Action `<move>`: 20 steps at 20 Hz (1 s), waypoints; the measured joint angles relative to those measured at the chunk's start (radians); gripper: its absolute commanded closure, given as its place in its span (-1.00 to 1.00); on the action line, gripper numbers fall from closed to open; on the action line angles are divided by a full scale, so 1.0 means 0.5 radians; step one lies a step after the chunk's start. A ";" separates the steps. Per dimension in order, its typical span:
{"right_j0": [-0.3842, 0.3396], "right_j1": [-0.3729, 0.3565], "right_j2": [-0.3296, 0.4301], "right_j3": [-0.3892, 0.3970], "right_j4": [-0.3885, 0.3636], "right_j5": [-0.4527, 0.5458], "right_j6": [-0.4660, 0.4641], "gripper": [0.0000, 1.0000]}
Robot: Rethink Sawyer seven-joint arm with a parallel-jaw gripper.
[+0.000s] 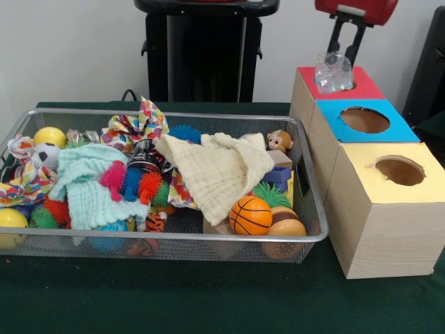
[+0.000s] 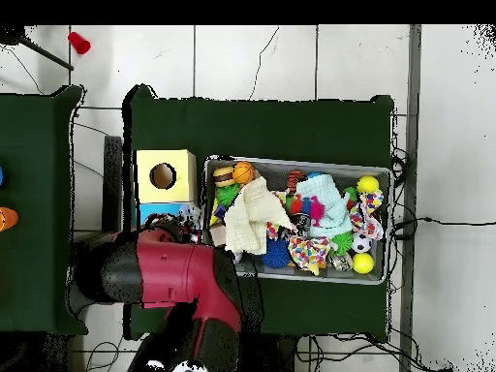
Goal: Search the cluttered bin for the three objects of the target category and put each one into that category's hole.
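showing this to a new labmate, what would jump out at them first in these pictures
Probably the wire mesh bin filling the table's left in the front view, heaped with bright toys and cloths, a pale yellow cloth draped over the middle and a small basketball at its near right corner. Next, the row of three wooden boxes beside it, where the gripper holds a crinkly clear bottle at the red-topped box farthest from the camera.

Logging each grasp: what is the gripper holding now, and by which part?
The black gripper holds a wrinkly clear plastic bottle by its upper end, over the red-topped wooden box's hole.
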 measured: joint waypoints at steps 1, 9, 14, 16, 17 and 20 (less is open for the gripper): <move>0.024 0.006 -0.009 0.008 0.016 0.000 0.012 1.00; 0.206 0.088 -0.087 0.023 0.176 0.000 0.240 1.00; 0.244 0.119 -0.094 0.049 0.241 -0.024 0.348 1.00; 0.247 0.134 -0.094 0.076 0.269 -0.053 0.377 1.00; 0.248 0.144 -0.094 0.098 0.286 -0.078 0.393 1.00; 0.252 0.176 -0.094 0.151 0.307 -0.143 0.414 1.00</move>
